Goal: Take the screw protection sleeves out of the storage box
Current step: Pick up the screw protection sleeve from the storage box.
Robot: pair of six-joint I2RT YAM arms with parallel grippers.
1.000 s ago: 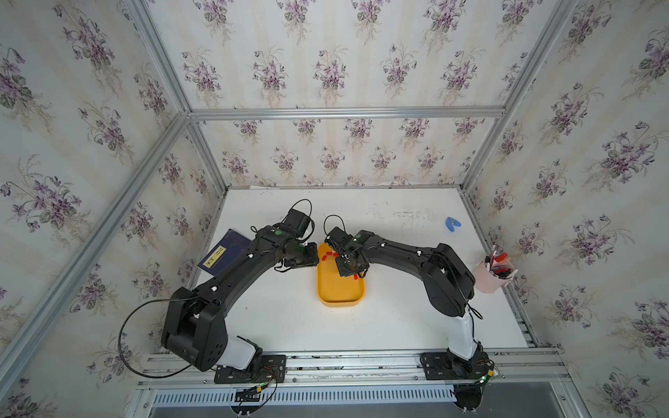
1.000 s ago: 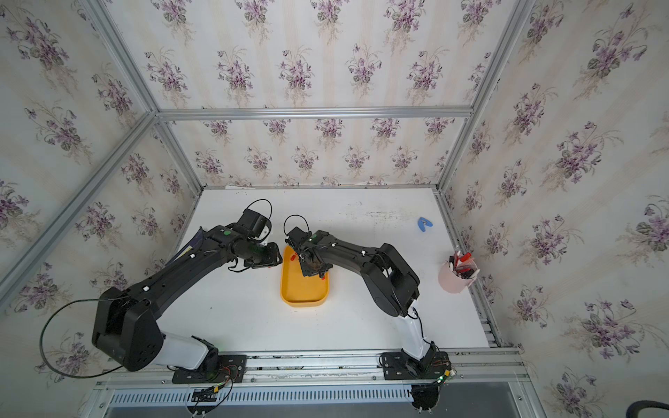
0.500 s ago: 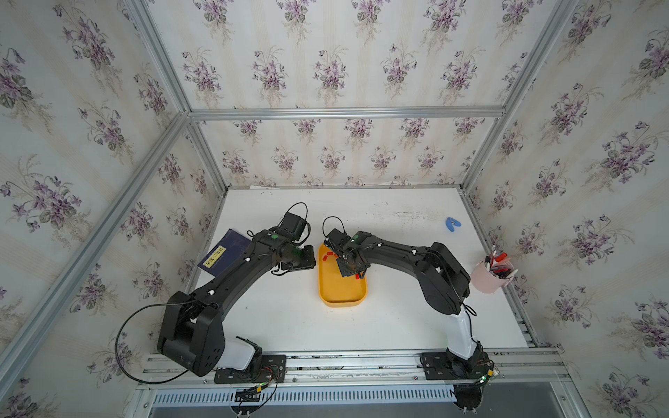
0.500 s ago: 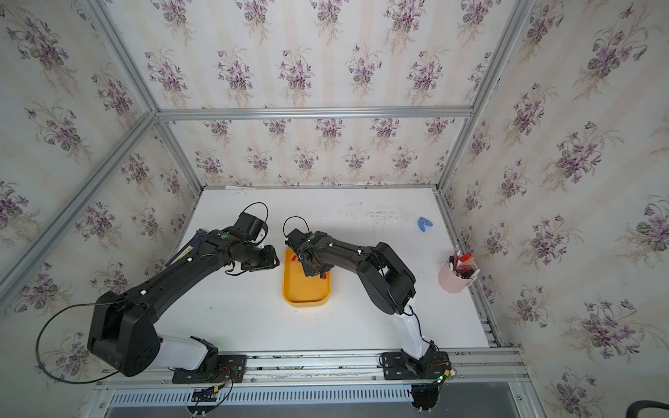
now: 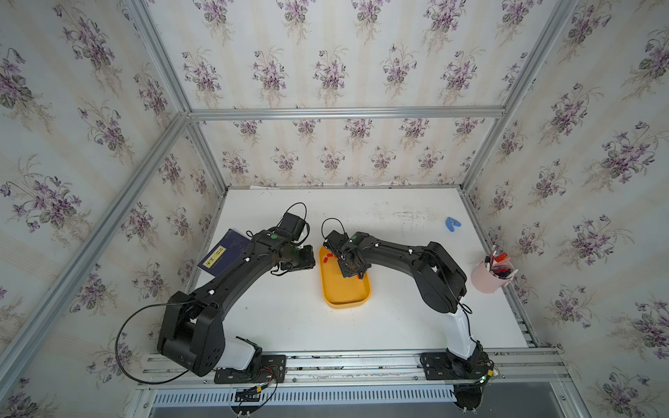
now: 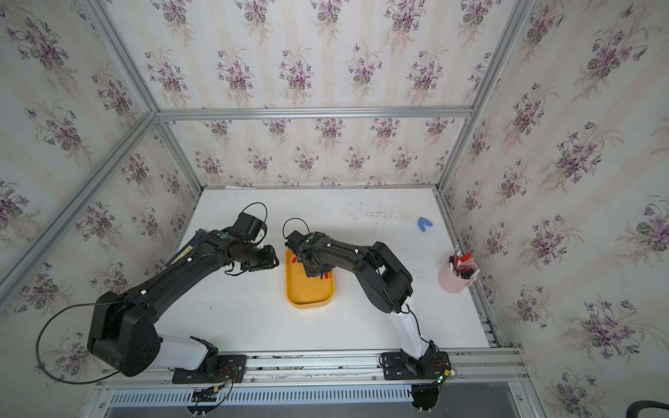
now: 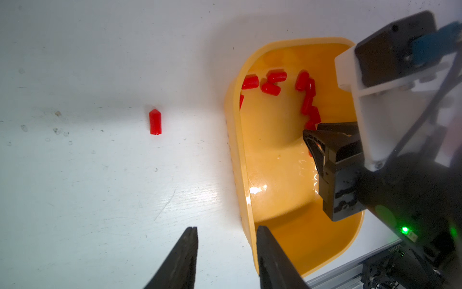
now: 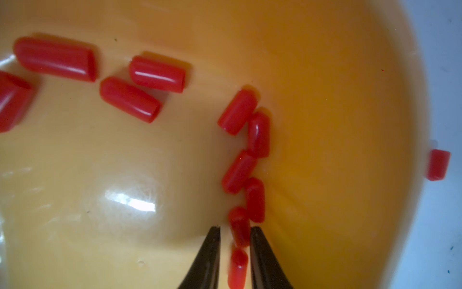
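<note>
The storage box (image 5: 344, 294) (image 6: 307, 294), a shallow yellow tray, lies mid-table. Several red screw protection sleeves (image 8: 258, 135) (image 7: 273, 77) lie inside it, most strung along one wall. Two more sleeves rest on the table outside the box. My right gripper (image 8: 235, 228) (image 5: 356, 273) is down in the box, its jaws narrowly apart around a sleeve (image 8: 238, 230); that sleeve touches one finger, with a gap to the other. Just left of the box, my left gripper (image 7: 227, 228) (image 5: 307, 258) stands open and empty, one finger beside the box wall (image 7: 235, 140).
A dark navy booklet (image 5: 224, 253) lies under the left arm at the table's left side. A small blue clip (image 5: 451, 224) sits at the back right. A pink cup of pens (image 5: 490, 277) stands at the right edge.
The right jaws have narrowed slightly around a sleeve in the box. Both arms have barely shifted.
</note>
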